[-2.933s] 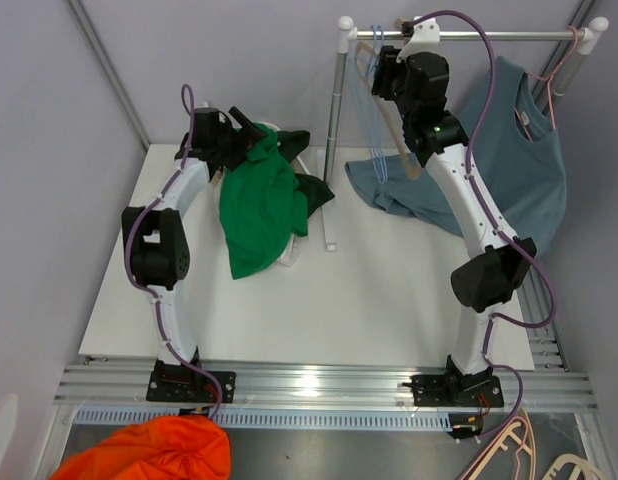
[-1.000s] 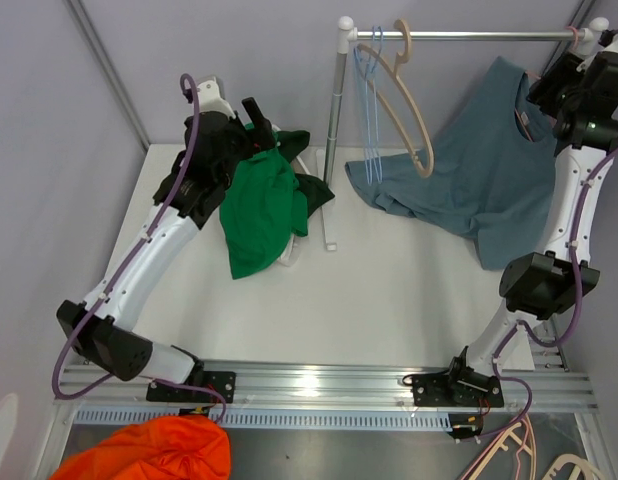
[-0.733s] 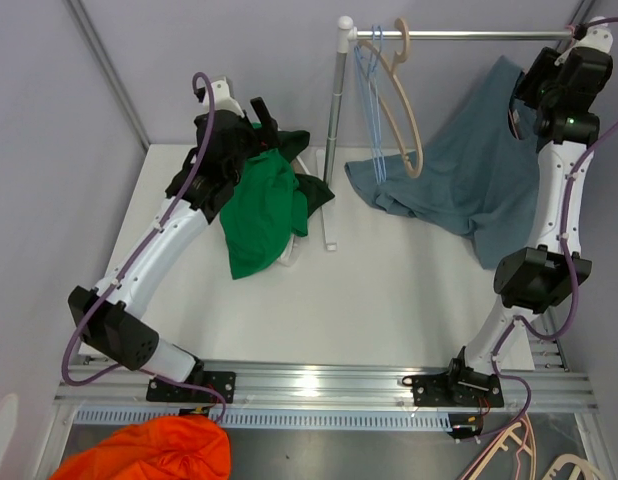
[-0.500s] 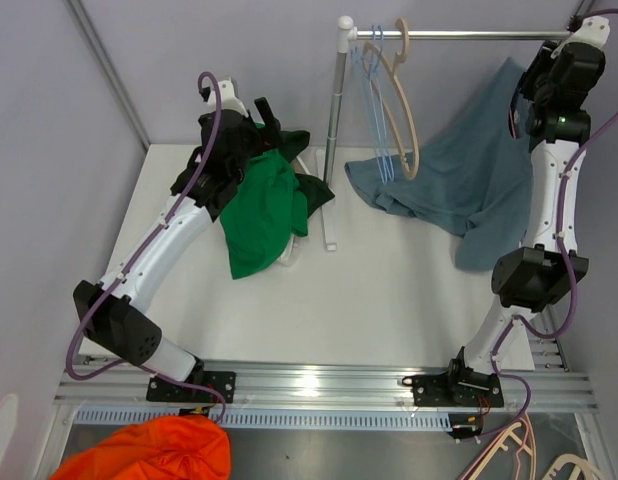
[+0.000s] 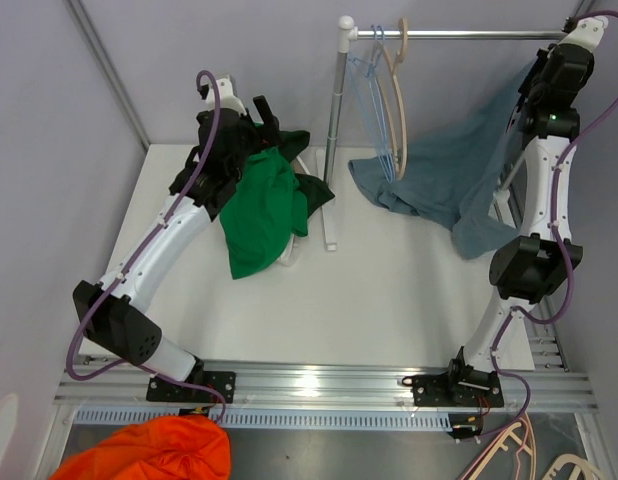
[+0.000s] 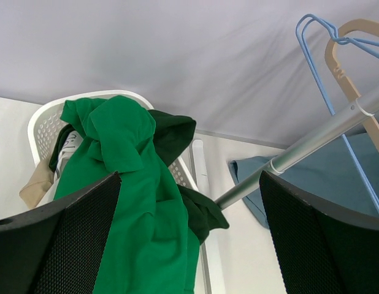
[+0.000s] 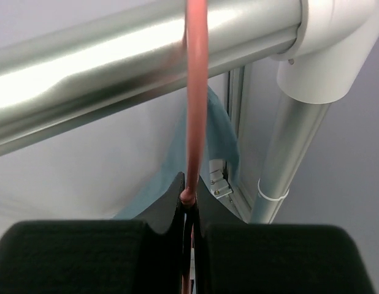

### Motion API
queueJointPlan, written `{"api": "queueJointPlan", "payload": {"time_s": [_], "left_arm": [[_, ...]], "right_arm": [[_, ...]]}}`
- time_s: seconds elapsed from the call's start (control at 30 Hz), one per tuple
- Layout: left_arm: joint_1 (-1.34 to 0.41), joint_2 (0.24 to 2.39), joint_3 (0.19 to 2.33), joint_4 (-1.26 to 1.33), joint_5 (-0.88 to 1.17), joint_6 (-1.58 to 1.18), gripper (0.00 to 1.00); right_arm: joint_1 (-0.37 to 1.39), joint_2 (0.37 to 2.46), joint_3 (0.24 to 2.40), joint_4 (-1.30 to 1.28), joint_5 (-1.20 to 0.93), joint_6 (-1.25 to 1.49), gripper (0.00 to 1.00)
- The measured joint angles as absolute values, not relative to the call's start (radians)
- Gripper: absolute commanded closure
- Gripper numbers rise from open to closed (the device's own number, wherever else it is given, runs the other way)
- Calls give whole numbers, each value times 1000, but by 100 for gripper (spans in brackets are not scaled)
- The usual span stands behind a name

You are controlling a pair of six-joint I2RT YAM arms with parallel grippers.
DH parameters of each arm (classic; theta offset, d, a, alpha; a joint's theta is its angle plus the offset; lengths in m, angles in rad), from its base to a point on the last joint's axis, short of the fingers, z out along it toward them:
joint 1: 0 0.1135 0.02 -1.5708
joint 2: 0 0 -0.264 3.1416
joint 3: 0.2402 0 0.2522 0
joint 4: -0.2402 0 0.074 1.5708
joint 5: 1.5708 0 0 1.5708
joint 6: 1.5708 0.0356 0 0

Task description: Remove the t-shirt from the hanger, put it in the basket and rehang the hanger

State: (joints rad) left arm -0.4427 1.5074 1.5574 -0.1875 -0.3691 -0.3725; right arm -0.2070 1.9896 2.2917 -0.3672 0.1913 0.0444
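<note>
We see the right gripper (image 7: 188, 211) with its jaws pressed together on the thin pink wire of the hanger (image 7: 195, 92), just under the rail (image 7: 116, 55) that the wire hooks over. Below the jaws the hanger is cut off, and in the overhead view the right arm (image 5: 549, 200) covers it, so we cannot make out its shoulders or the shirt's neck.

The left gripper (image 6: 189, 184) stands wide open and holds nothing, hovering over the green shirt (image 6: 128, 177) heaped in the white basket (image 6: 39, 122).

The t-shirt (image 5: 439, 180) is blue-grey. It hangs from the rail's far right end at 2 o'clock and slants down toward 9 o'clock. Its long axis follows that diagonal, and its lower edge lies crumpled on the table (image 5: 389, 300) near the foot of the left post (image 5: 334, 130).

The right gripper sits close to the white end cap (image 7: 324, 43) and the upright beneath it, with the wall just beyond at 3 o'clock. Along the rail toward 9 o'clock the way is bare as far as the tan hanger (image 5: 397, 100) and the blue hangers (image 5: 374, 100). Bare table lies at 6 o'clock of the t-shirt.
</note>
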Motion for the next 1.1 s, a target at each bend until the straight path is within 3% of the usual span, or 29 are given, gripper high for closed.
{"api": "queueJointPlan", "payload": {"time_s": [0.73,0.87,1.1], "left_arm": [[-441,1501,1557,-173,-342,-373,1],[-441,1473,1550,-179,-326,-374,1],[-457,1373,1501,-175,-297,-372,1]], "right_arm": [[-114,1929,2374,-465,70,40,100],[-86,1836,2329,-480,57,49,100],[-25,1591,2067,-470,91,62,100]]}}
